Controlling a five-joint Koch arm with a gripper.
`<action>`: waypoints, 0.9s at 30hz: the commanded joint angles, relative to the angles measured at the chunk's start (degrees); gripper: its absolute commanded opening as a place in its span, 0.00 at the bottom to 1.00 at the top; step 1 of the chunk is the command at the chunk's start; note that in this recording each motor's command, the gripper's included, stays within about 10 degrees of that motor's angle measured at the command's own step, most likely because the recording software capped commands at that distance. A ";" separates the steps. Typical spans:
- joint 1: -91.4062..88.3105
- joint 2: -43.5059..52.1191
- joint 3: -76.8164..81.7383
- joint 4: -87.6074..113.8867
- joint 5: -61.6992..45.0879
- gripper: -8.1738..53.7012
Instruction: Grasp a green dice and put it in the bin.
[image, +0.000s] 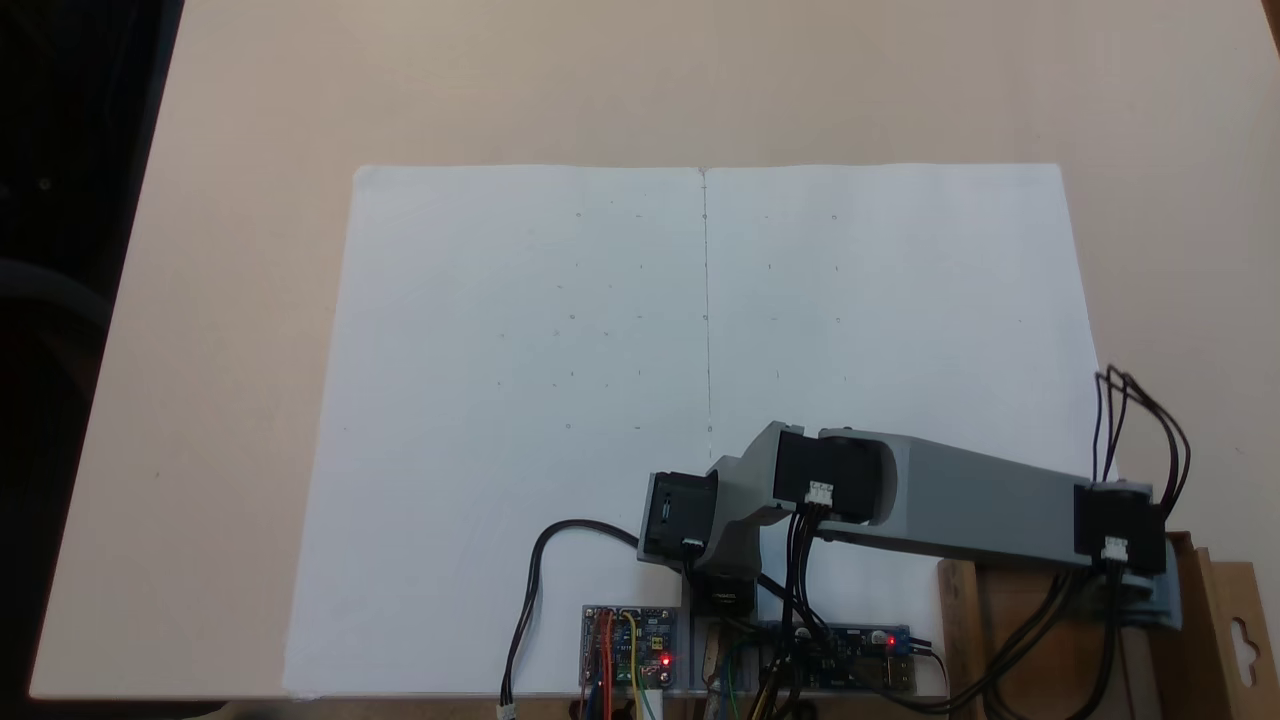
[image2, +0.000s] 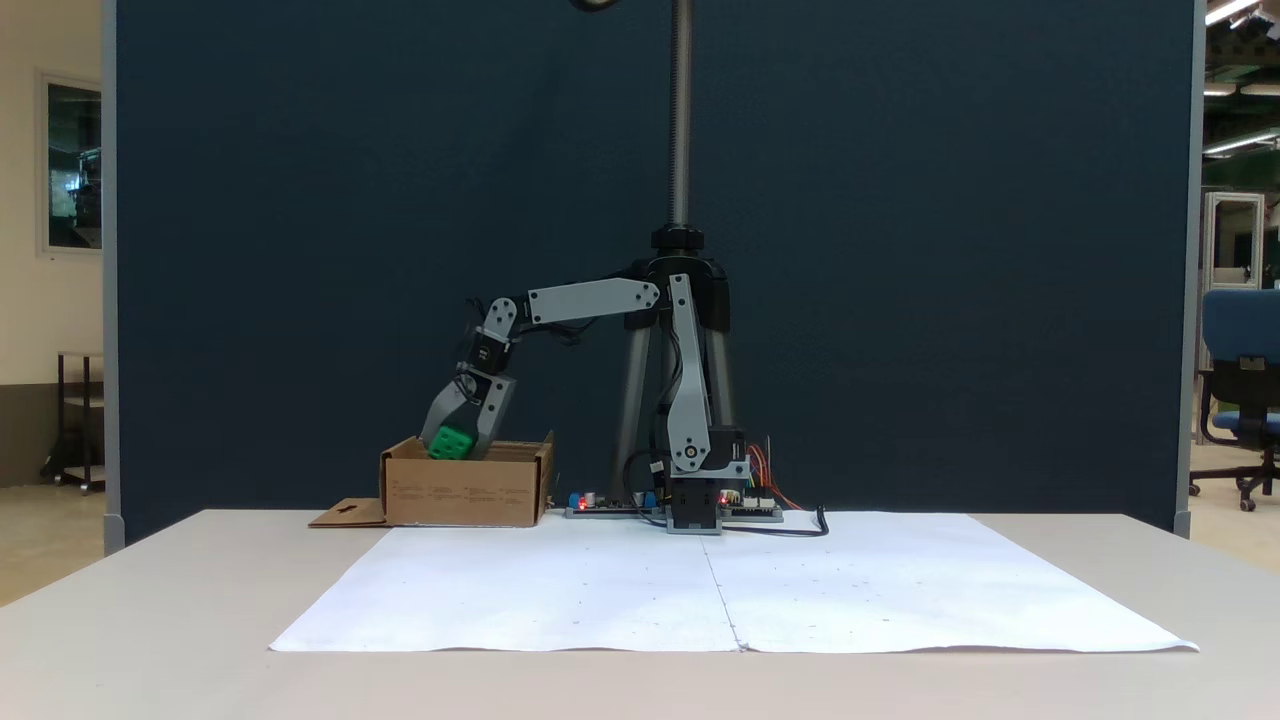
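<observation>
In a fixed view from the front, my gripper (image2: 452, 445) points down and to the left over the bin (image2: 465, 490). It is shut on the green dice (image2: 450, 442), a small bright green cube with sunken pips. The dice sits right at the level of the bin's top rim, near the bin's left end. The bin is a shallow brown cardboard box with a flap (image2: 345, 514) lying flat on its left. In a fixed view from above, the bin (image: 1195, 570) lies at the bottom right, and the grey forearm (image: 980, 505) stretches over it and hides the fingers.
Two white paper sheets (image: 600, 350) cover the middle of the beige table. The arm's base and circuit boards (image: 630, 645) with wires sit at the table's near edge in the view from above. A tripod pole (image2: 680, 120) stands behind the base.
</observation>
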 joint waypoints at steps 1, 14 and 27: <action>0.88 1.85 0.09 0.26 -5.54 0.33; 0.62 2.11 1.85 0.00 -6.06 0.76; -11.43 19.25 -2.81 -8.17 17.03 0.76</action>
